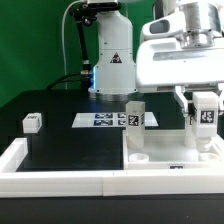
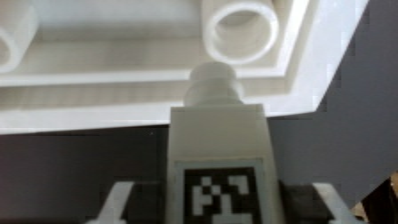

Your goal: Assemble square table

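Note:
The white square tabletop slab (image 1: 165, 152) lies at the exterior view's lower right, with round corner sockets (image 2: 240, 30). One tagged white leg (image 1: 135, 112) stands upright at its far left corner. My gripper (image 1: 205, 112) hangs over the slab's right side, shut on a second tagged leg (image 2: 221, 150). That leg is held upright with its pin end (image 2: 214, 78) pointing down at the slab's edge, short of the socket. My fingers (image 2: 125, 200) flank the leg's tagged face. A third small leg block (image 1: 32, 122) lies far to the exterior view's left on the black table.
The marker board (image 1: 105, 120) lies flat in the middle, in front of the arm's base (image 1: 112, 65). The long white U-shaped border wall (image 1: 60, 172) runs along the front and sides.

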Robot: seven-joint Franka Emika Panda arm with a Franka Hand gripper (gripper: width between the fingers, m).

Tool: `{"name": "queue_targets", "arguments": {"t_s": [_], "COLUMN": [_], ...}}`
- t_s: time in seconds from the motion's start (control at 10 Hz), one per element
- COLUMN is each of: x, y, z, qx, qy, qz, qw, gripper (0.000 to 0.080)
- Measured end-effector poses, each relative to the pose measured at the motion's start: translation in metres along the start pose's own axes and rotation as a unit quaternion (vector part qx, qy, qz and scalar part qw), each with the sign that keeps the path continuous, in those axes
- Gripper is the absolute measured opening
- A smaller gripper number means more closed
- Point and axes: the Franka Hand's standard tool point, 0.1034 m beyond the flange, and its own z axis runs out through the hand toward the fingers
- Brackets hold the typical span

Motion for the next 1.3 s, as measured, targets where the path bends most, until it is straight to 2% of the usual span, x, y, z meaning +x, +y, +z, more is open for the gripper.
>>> {"name": "queue_targets", "arguments": {"t_s": [0.3, 0.7, 1.3], "x": [-0.015, -0.021, -0.019], "y": [-0.009, -0.006, -0.007], "z": [0.008, 0.012, 0.013], "qx": [0.001, -0.002, -0.002], "qy": [-0.009, -0.014, -0.007], "qz": [-0.011, -0.013, -0.014], "qw": [1.0, 1.0, 1.0], "gripper": [0.029, 0.029, 0.0302]}}
